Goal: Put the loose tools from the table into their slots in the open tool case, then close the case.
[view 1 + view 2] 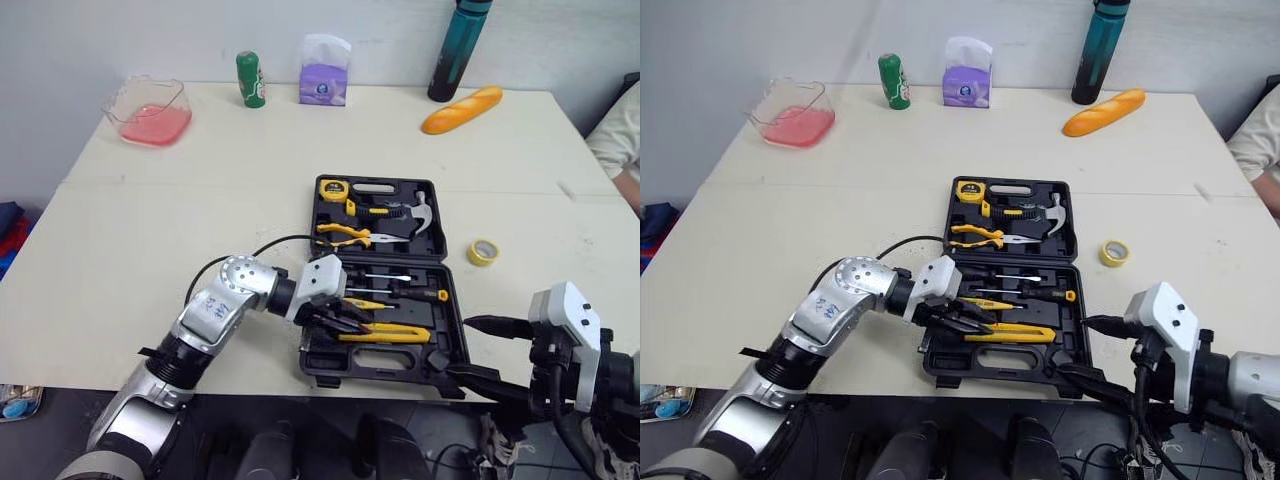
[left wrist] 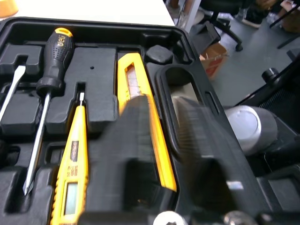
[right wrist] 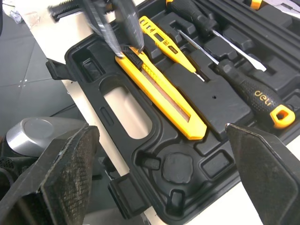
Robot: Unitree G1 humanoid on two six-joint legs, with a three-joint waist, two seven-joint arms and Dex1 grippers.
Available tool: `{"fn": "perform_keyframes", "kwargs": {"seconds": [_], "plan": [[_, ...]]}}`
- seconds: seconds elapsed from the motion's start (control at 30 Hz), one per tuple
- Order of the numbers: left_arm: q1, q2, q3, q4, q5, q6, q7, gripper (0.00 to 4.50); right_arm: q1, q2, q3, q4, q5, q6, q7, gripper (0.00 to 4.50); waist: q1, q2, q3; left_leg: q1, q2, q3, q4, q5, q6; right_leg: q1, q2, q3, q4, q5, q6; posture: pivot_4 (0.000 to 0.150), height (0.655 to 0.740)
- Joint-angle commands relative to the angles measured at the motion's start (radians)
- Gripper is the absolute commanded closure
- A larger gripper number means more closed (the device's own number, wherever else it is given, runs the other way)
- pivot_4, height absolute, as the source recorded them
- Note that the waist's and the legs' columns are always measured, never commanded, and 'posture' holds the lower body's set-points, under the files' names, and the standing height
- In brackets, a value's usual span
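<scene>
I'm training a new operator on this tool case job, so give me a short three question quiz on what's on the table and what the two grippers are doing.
1. True or false: the small yellow roll of tape lies inside the open black plastic tool case.
2. Which tool lies under the left gripper? A: a silver wrench. B: the long yellow utility knife. C: a hand saw.
3. Are the right gripper's fingers open or shut?
Key: 1 false, it lies on the pale table beside the case. 2 B. 3 open.
</scene>
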Motion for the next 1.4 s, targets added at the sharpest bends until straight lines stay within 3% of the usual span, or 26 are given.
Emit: {"fn": "perform_keyframes", "kwargs": {"seconds": [0.03,0.27,0.5,0.67,0.73,0.83,0.93,1.03,1.07,1.13,1.27,1.4], "plan": [[0.007,0.001,-0.022,-0.007,0.022,-0.02,-0.009,4.44,-0.006,-0.014,-0.003,0.004,-0.003,-0.013,0.006,0.0,0.0,0.0,0.0,0.0,0.0,0.0,0.0,0.0,0.0,0.0,0.0,0.0,0.0,0.0,0.0,0.15,0.7314],[0.011,0.028,-0.087,0.019,0.1,-0.071,-0.039,4.44,-0.029,-0.022,0.014,0.01,-0.011,-0.016,0.004,0.0,-0.001,0.0,0.0,0.0,0.0,0.0,0.0,0.0,0.0,0.0,0.0,0.0,0.0,0.0,0.0,0.15,0.7314],[-0.006,0.061,-0.204,0.103,0.3,-0.06,0.041,4.44,-0.032,-0.016,0.04,0.027,-0.039,-0.03,0.004,0.0,0.0,-0.001,-0.007,0.002,0.0,-0.001,0.0,0.0,0.0,0.003,0.0,-0.001,-0.001,0.0,0.0,0.15,0.7314],[-0.005,0.029,-0.15,0.084,0.225,-0.016,0.047,4.44,-0.03,-0.019,0.046,0.036,-0.051,-0.038,0.007,0.0,0.0,-0.002,-0.012,0.01,0.0,-0.002,-0.001,-0.002,0.002,0.011,-0.003,0.0,-0.006,0.0,-0.001,0.15,0.7314],[0.001,-0.003,-0.042,0.047,0.105,0.058,0.059,4.44,-0.015,-0.01,0.038,0.039,-0.075,-0.05,0.006,0.0,0.0,-0.002,-0.012,0.014,0.002,-0.002,-0.002,-0.006,0.002,0.015,-0.007,0.0,-0.007,-0.001,-0.002,0.15,0.7314],[0.028,0.002,0.147,-0.056,-0.099,0.205,0.049,3.59,0.013,0.017,0.0,0.074,-0.11,-0.066,0.002,0.0,-0.004,-0.002,-0.012,0.014,0.003,-0.002,-0.002,-0.006,0.002,0.015,-0.008,-0.001,-0.007,-0.001,-0.002,0.15,0.7314],[0.131,0.1,0.342,-0.15,-0.242,0.292,0.027,2.36,0.059,0.035,-0.082,0.154,-0.162,-0.102,0.031,0.0,-0.009,-0.002,-0.011,0.011,0.004,-0.003,-0.002,-0.006,0.0,0.012,-0.006,-0.002,-0.003,-0.002,-0.003,0.15,0.7314],[0.232,0.18,0.495,-0.165,-0.259,0.321,0.089,1.14,0.101,0.042,-0.167,0.258,-0.222,-0.15,0.071,0.0,-0.029,-0.001,-0.012,0.011,0.004,-0.002,-0.003,-0.005,-0.001,0.011,-0.004,-0.003,-0.004,-0.002,-0.003,0.15,0.7314],[0.26,0.208,0.541,-0.164,-0.265,0.333,0.114,1.01,0.122,0.038,-0.196,0.304,-0.25,-0.176,0.097,0.0,-0.028,-0.002,-0.011,0.012,0.004,-0.001,-0.003,-0.005,-0.001,0.012,-0.002,-0.002,-0.004,-0.002,-0.003,0.15,0.7314],[0.307,0.264,0.609,-0.156,-0.27,0.343,0.132,0.03,0.165,0.025,-0.245,0.398,-0.307,-0.233,0.156,0.0,-0.025,-0.002,-0.011,0.013,0.004,-0.001,-0.003,-0.005,-0.001,0.013,-0.001,-0.002,-0.005,-0.002,-0.003,0.15,0.7314],[0.412,0.372,0.751,-0.078,-0.235,0.282,0.143,0.03,0.177,-0.007,-0.3,0.577,-0.375,-0.304,0.221,0.0,-0.025,-0.002,-0.011,0.013,0.004,-0.001,-0.004,-0.009,-0.001,0.012,-0.004,0.0,-0.008,-0.002,-0.003,0.15,0.7314],[0.513,0.402,0.873,-0.025,-0.236,0.234,0.166,0.03,0.116,-0.026,-0.288,0.715,-0.417,-0.355,0.223,0.0,-0.031,-0.001,-0.011,0.012,0.005,0.003,-0.006,-0.01,-0.004,0.006,-0.005,0.003,-0.006,-0.004,-0.006,0.15,0.7314]]}}
